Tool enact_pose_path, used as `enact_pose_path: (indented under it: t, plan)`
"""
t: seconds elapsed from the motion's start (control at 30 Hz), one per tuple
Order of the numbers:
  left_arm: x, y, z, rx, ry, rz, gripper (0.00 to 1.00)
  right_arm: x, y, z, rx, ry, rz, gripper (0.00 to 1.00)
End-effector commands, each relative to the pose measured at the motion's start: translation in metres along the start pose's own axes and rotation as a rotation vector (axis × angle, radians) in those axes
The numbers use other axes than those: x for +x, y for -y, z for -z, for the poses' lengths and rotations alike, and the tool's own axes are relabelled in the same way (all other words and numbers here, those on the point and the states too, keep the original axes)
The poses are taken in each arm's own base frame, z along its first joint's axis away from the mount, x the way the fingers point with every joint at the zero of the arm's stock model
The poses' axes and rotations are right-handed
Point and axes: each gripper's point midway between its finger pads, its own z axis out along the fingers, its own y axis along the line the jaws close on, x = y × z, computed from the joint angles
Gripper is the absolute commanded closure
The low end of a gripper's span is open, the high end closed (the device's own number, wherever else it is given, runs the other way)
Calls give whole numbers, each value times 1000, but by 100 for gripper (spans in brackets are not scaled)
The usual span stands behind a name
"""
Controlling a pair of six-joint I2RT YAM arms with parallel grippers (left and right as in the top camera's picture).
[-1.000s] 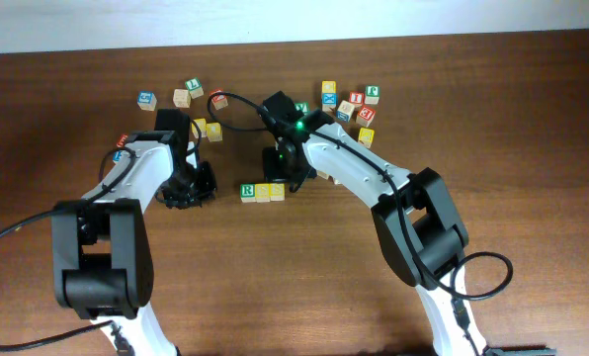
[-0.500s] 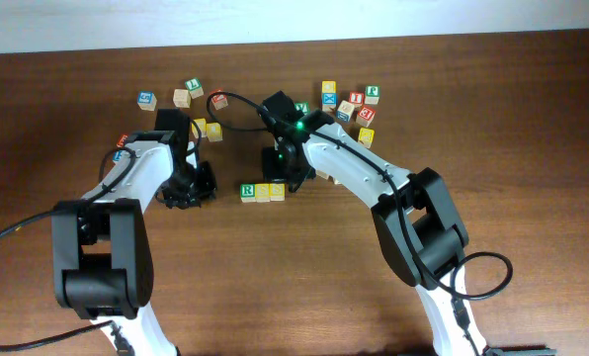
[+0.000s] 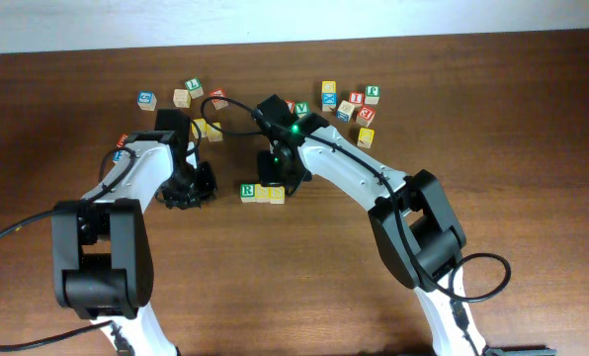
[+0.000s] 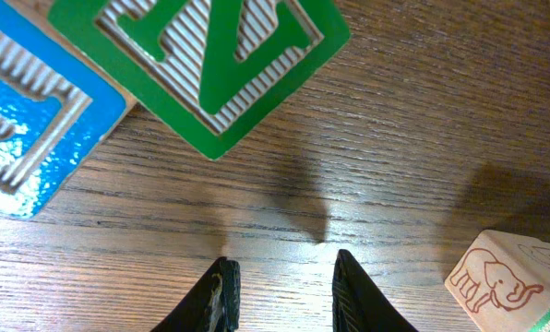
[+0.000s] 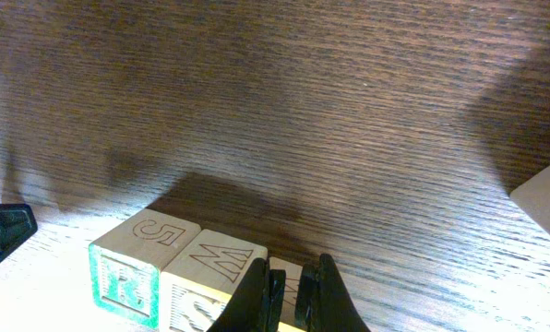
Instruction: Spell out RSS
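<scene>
RSS row nearly done, with room left on your near side.
Nearest you the worktop [image 3: 304, 277] lay bare. Then the R block [image 3: 247, 190] touched a yellow S block [image 3: 263, 193] and a third yellow block [image 3: 277, 194], also an S. Your right fingers [image 5: 261, 300], pinched almost shut on nothing, hung over it. Your left fingers [image 4: 218, 300] stood apart, empty. Farther off, loose blocks [image 3: 349, 107] crowded the worktop.

The R block [image 3: 247, 190] lies leftmost in a touching row [image 3: 263, 193], loose blocks [image 3: 346, 109] scattered behind it.
</scene>
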Motion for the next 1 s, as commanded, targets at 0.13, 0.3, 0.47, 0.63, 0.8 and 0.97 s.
enact_pose_path:
  t: [0.13, 0.3, 0.47, 0.63, 0.8, 0.97]
  plan:
    - [-4, -1, -1, -8, 2, 13, 74, -1, 12, -8, 35, -7, -22, 96]
    - [-3, -1, -1, -9, -2, 13, 73, -16, 39, 31, 76, -45, -100, 96]
    - [-3, -1, -1, -9, -1, 13, 73, -9, 52, 62, 110, -116, -83, 96]
    - [-3, -1, -1, -9, -2, 13, 72, 34, 59, 77, 183, -282, -91, 96]
    - [-3, -3, 0, -9, -2, 17, 73, 68, 36, 52, 185, -352, -28, 96]
    - [-1, -14, 1, -18, -24, 47, 75, 96, 20, 18, 199, -365, -71, 96]
